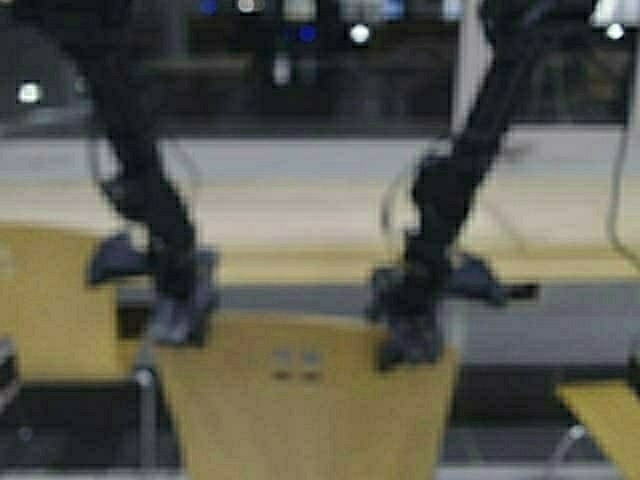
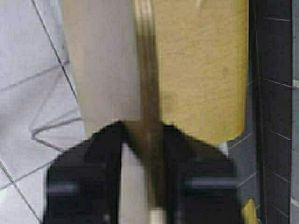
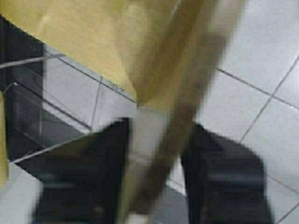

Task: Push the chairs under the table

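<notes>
On my high view I see two black arms, each built of thick jointed segments. The left arm [image 1: 140,190] fills the left side of the frame, the right arm [image 1: 470,150] the right side. A thin black cable loops beside the right arm. Both grippers, left gripper [image 1: 180,310] and right gripper [image 1: 410,335], have broad, flat, matte black fingers [image 2: 84,182].

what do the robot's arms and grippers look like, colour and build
Both arms are black, slim and jointed. The left gripper and right gripper are black too, each with a bulky block at the wrist and two wide flat black fingers. A thin black cable loops beside the right arm.
</notes>
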You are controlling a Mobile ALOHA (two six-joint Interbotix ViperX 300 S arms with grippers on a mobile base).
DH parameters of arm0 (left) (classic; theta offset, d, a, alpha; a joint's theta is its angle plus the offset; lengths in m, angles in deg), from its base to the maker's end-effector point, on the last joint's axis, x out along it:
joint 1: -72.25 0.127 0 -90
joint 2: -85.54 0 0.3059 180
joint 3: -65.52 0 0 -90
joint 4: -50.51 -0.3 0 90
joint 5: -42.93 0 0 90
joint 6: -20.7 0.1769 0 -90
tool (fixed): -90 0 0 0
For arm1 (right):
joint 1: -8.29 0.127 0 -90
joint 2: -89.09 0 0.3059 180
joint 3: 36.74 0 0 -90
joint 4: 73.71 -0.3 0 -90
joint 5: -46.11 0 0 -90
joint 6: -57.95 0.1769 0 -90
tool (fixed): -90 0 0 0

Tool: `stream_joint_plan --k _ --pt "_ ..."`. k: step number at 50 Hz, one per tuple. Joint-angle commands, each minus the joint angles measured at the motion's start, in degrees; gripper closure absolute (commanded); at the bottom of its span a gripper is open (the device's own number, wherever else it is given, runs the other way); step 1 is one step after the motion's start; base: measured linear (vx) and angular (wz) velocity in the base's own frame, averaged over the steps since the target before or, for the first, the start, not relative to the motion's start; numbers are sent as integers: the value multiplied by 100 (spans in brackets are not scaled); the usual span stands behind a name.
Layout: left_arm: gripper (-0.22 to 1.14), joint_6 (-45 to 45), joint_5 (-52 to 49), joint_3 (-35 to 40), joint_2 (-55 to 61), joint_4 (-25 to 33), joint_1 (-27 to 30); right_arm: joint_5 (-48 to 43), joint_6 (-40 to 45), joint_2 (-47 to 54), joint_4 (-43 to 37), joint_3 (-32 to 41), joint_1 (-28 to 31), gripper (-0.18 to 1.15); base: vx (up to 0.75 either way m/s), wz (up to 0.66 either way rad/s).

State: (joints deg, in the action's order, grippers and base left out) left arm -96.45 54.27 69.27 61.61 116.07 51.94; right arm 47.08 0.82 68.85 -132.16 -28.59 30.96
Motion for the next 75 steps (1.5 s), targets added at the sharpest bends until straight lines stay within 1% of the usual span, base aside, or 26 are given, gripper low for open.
stream_joint_plan --k 1,4,7,13,28,35,50,75 --pt "85 -62 -35 0 -97 -9 -26 0 -35 -123 26 -9 35 62 0 0" --pt "89 -70 -70 9 -88 -9 -26 0 -35 -123 26 -26 35 74 0 0" --pt "88 -70 -88 9 -88 -9 -26 0 -35 -132 26 -26 35 79 0 0" --pt "86 -70 -141 -35 -88 -9 -26 18 -35 -185 26 -26 26 79 1 0" --pt "86 -70 -237 -70 -88 -9 -35 18 -97 -290 26 -62 -44 79 11 1" --pt "86 -62 -255 -97 -97 -9 -44 0 -97 -272 26 -167 -70 79 19 2" --pt "86 -35 -255 -158 -123 -26 -44 18 -185 -149 44 -70 -105 79 23 4" --pt "86 -79 -396 -149 -105 -18 -44 88 -281 -185 53 -141 -149 79 23 0"
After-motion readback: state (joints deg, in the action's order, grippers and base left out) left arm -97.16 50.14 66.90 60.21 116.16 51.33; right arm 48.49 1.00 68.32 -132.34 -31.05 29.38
